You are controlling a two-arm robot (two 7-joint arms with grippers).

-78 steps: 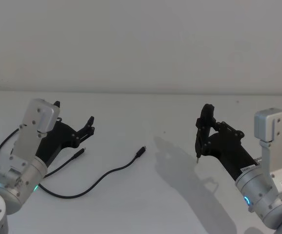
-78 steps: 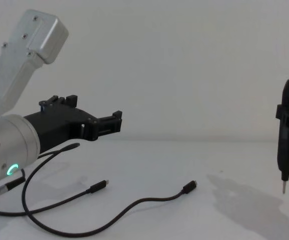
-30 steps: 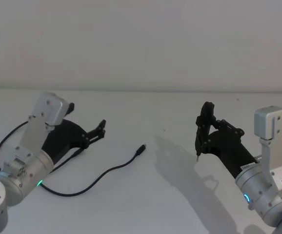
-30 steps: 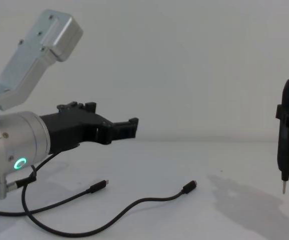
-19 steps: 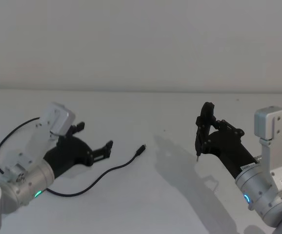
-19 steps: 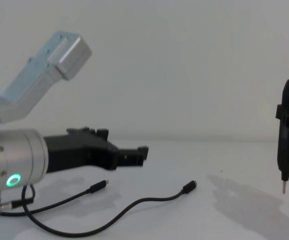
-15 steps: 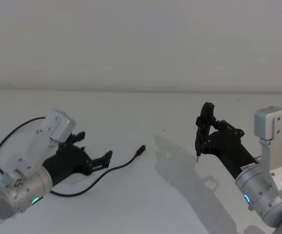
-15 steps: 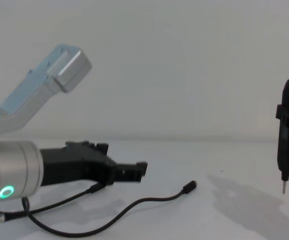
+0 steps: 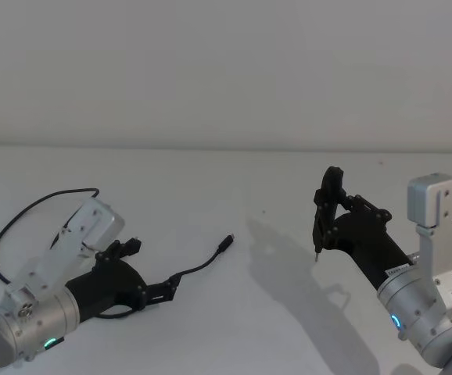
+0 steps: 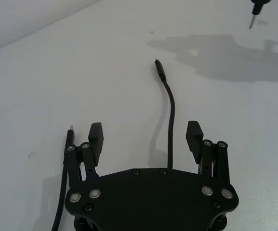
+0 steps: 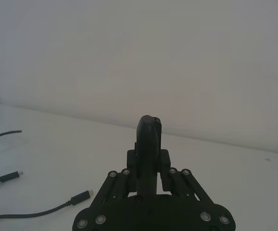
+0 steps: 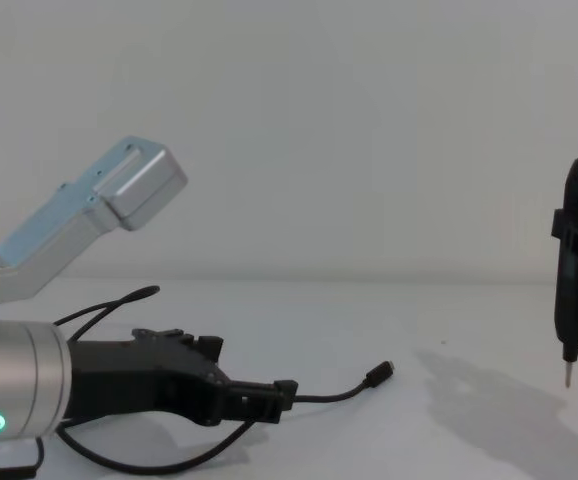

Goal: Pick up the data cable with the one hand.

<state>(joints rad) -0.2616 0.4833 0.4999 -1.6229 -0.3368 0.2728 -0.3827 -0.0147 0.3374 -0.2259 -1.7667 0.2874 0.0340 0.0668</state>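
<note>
Gap between splayed fingers (image 10: 96, 137) of left gripper (image 10: 145, 131) straddling data cable (image 10: 171, 110), cord touching neither finger, plug tip lying out ahead of the fingertips. Lower and farther forward than half a second ago (then beside the cord). Rest of cable hidden under gripper body. Well apart, right gripper (image 9: 329, 205) clamped on pen-shaped tool (image 9: 321, 226).

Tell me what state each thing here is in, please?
thin black data cable: lying loose on the white table, not lifted.
left black two-finger gripper: open, low, the cable between its fingers.
thick black pen-shaped tool: gripped, metal tip down, off the table.
right black gripper: shut on the tool, above the table.
</note>
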